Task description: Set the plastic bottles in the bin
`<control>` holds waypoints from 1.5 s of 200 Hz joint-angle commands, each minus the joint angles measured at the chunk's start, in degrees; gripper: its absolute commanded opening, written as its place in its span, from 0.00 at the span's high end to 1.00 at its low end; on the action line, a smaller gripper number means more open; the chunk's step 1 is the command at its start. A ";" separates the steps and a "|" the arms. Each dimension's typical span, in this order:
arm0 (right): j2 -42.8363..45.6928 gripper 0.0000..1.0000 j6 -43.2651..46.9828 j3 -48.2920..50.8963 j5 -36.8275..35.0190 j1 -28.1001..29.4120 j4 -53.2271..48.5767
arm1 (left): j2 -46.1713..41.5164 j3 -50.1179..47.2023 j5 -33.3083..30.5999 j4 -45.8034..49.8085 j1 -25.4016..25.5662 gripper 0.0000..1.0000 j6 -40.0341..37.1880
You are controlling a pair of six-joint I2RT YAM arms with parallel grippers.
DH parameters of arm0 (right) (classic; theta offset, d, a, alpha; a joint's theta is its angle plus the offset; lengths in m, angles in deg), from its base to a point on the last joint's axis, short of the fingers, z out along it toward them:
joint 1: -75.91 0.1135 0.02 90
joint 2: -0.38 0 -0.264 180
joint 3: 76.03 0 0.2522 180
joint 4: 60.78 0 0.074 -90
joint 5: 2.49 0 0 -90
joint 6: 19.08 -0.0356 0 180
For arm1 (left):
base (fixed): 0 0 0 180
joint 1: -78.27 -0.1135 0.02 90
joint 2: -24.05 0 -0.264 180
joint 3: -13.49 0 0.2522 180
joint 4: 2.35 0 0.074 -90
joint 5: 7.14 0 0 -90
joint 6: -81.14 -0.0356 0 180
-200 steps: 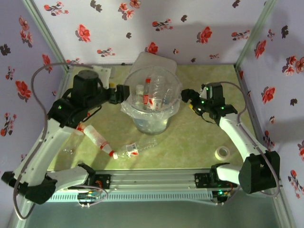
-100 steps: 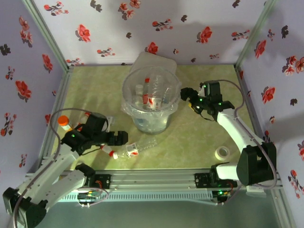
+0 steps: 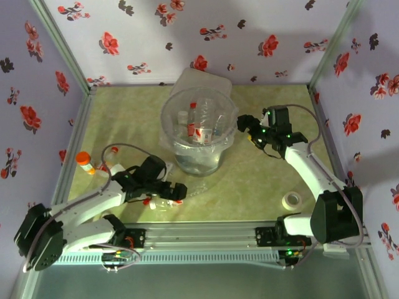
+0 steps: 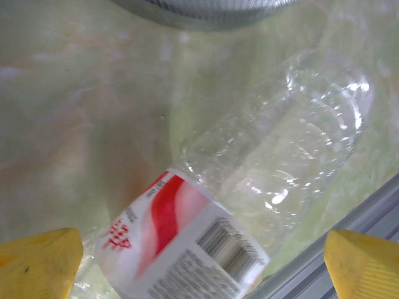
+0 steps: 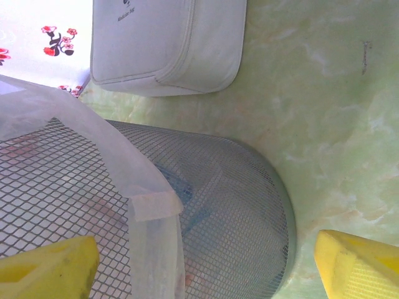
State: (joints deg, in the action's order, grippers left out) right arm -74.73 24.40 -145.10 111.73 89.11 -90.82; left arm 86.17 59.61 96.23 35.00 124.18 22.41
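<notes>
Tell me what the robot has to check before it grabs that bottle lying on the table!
1. Left claw open: ok, its yellow fingers stand far apart.
2. Bottle between the fingers: ok, it lies on its side between them.
3. Claw low enough to pinch: cannot tell.
4. Metal rail clear of the finger beside it: cannot tell, it runs close by.
5. Bin open on top: ok, no lid, with bottles inside.
6. Right claw out of the way: ok, it is open beside the bin, far from this bottle.
</notes>
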 commanded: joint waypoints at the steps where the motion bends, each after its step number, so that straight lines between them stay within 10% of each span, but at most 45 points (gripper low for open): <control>1: 0.25 0.10 0.43 -1.11 0.15 0.29 0.09 | 2.56 0.43 -0.72 -3.22 0.92 0.00 -3.39; 166: -0.81 0.10 -0.32 -1.12 0.54 0.26 1.17 | 6.78 -3.72 -3.04 -11.43 8.41 0.04 0.81; 300: -0.38 0.10 -0.58 -1.20 0.62 0.41 1.74 | -10.15 3.22 -19.55 12.82 4.99 0.32 2.89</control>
State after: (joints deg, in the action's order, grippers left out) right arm -75.35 24.33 -145.15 111.71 89.11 -90.69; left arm 79.79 58.62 84.03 38.41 131.85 23.66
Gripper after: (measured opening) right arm 0.900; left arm 0.725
